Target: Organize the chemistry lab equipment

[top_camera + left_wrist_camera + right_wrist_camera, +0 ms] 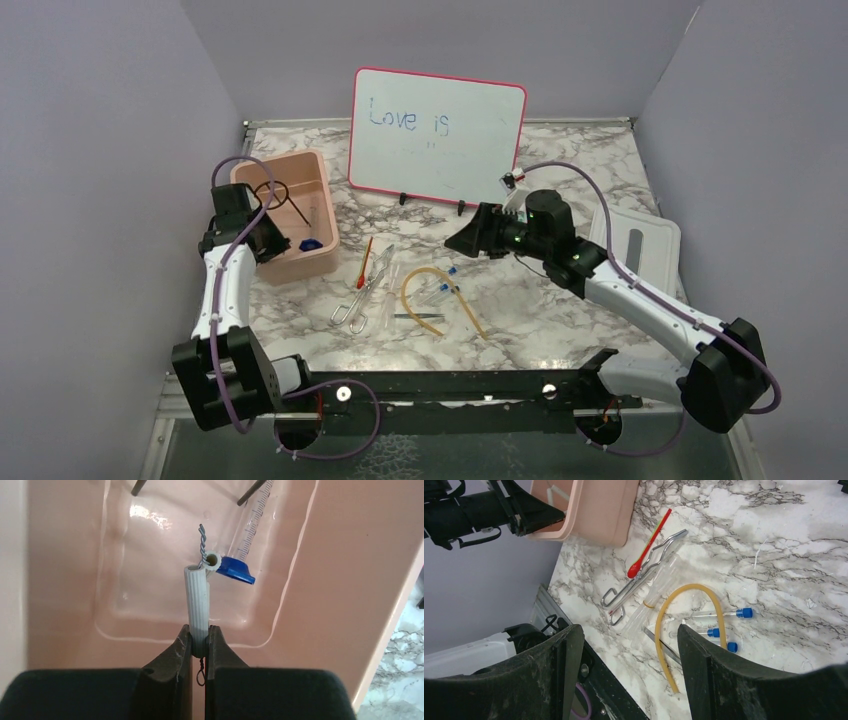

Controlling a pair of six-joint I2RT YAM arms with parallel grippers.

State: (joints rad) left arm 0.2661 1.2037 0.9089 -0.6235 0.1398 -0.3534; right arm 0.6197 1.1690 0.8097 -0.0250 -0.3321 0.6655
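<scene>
Blue-capped tube (235, 571) lies in pink bin (65, 580) (left end effector (199, 640) clamps white ribbed piece (197, 600); right end effector (629, 632) wide).

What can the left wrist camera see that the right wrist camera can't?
Only the left wrist view shows close up what the left gripper pinches: a white ribbed tube with twisted wire. Beyond it, a blue-capped marked tube lies inside the pink bin.

Only the right wrist view shows the open right gripper and, on the marble table, the red-tipped spatula, metal tongs, tan rubber tube and three small blue-capped tubes.

Both show the pink bin and the marble table.
</scene>
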